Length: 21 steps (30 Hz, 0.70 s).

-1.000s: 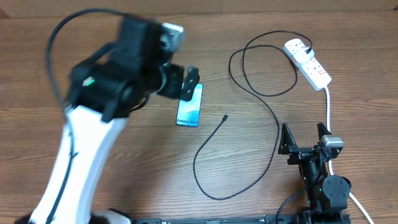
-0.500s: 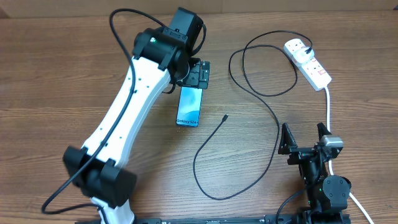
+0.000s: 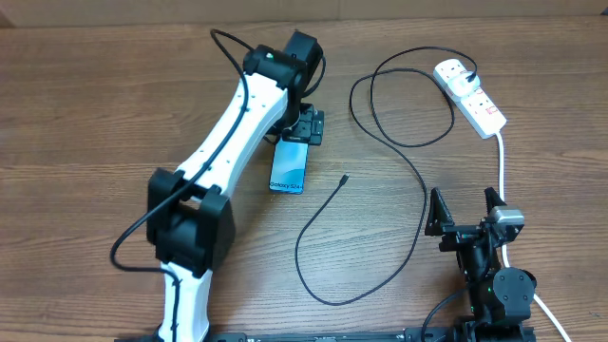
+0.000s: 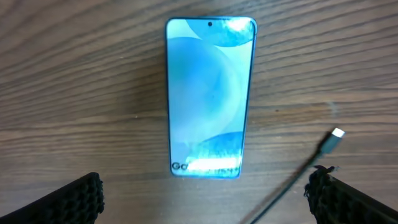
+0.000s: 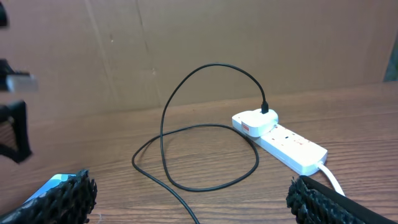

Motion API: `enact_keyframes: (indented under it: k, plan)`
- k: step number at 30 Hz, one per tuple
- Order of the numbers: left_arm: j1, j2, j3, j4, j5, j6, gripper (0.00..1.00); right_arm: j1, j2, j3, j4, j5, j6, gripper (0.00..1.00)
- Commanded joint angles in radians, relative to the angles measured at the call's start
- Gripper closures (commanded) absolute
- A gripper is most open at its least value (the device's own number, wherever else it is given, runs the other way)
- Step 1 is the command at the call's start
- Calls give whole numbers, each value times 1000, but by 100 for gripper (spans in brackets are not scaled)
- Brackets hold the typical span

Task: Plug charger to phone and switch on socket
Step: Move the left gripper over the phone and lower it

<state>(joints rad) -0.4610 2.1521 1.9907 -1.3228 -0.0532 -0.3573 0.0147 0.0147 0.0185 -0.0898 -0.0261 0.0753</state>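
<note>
While the phone (image 3: 290, 169) has not shifted, our left gripper (image 3: 306, 126) has swung in over the last second and now hovers above its 12 o'clock end, fingers spread wide with nothing between them. We judge that steadying or grasping the phone comes next. Near the table's middle, its long axis runs 12 to 6 o'clock, lettered end toward 6. The charger (image 3: 342, 180) tip lies close by at 4 o'clock, untouched. Our right gripper (image 3: 465, 211) waits, fingers apart.
</note>
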Motion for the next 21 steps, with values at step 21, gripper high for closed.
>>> enact_keyframes:
  k: [21]
  plan:
    - [58, 177, 20, 52, 76, 95, 0, 5, -8, -10, 7, -1, 4, 0]
